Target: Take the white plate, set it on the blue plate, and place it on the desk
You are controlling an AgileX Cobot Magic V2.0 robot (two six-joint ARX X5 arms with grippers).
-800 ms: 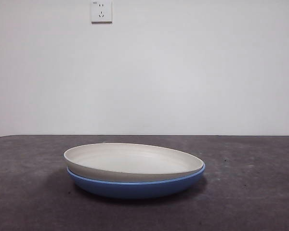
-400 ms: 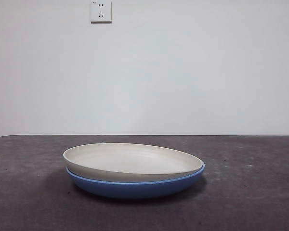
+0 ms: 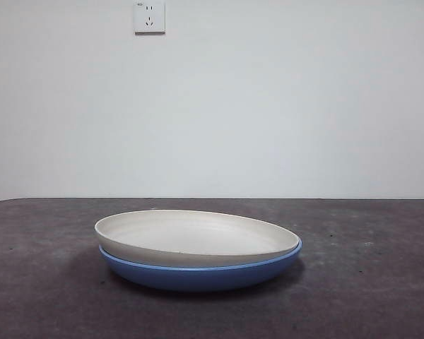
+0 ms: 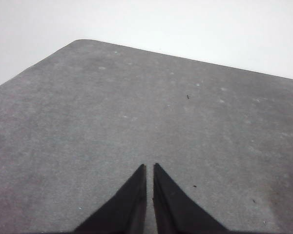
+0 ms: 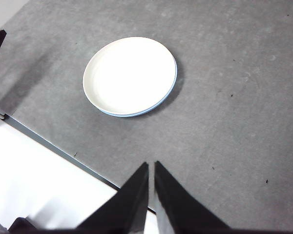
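The white plate [image 3: 196, 236] sits nested inside the blue plate [image 3: 201, 274], and the pair rests on the desk [image 3: 367, 296] near the middle of the front view. The white plate is slightly offset: on one side its rim overhangs the blue rim, while on the other side a thin band of blue rim shows beyond it. In the right wrist view the same stack is seen from above, with the white plate [image 5: 129, 75] covering nearly all of the blue plate [image 5: 172, 87], of which only a narrow crescent shows along one edge. The stack lies well apart from the right gripper [image 5: 151, 165], which hangs high over the desk [image 5: 234, 97] close to its edge. Its two black jaws are closed together with only a hairline gap between the tips, and they hold nothing. The left gripper [image 4: 150, 166] is likewise pressed closed to a thin slit and grips nothing; its view shows only bare desk [image 4: 136, 112] surface up to a rounded corner, with no plate in sight. Neither gripper appears in the front view. A wall socket [image 3: 149, 16] is mounted on the white wall behind the desk, above the plates.
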